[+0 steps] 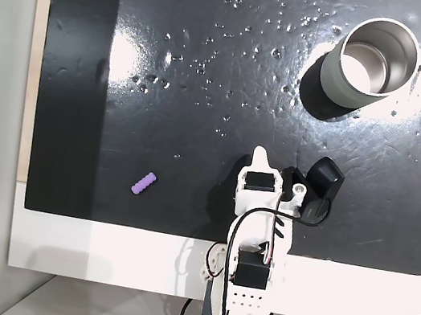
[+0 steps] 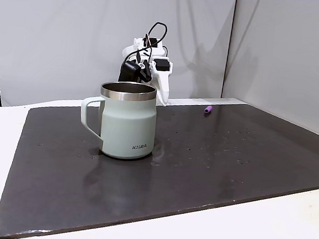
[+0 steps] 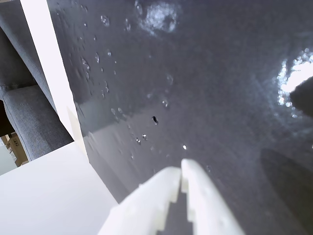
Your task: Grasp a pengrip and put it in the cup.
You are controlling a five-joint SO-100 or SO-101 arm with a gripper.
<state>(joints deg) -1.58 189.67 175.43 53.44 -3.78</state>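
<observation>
In the side-on fixed view the cup (image 2: 127, 120) stands nearest the camera, upright on the black mat (image 2: 212, 157), its handle pointing left in that view and its steel rim shining. Behind it, at the far edge of the mat, the white arm (image 2: 153, 68) is folded up, and to its right the pengrip (image 2: 208, 109) lies flat on the mat, well apart from the cup. In the top-down fixed view, reading from the left, the pengrip (image 1: 143, 184) lies near the lower left part of the mat (image 1: 211, 60), tilted a little; the gripper (image 1: 259, 156) is in the lower middle, its tip pointing up the picture and nowhere near the pengrip; the cup (image 1: 372, 62) sits at the upper right with its handle turned to the right. The white bench (image 1: 96, 252) shows below the mat's edge. In the wrist view the two white fingers (image 3: 166, 188) are pressed together with nothing between them, held over the bare mat (image 3: 220, 88), with the bench (image 3: 44, 196) at lower left.
</observation>
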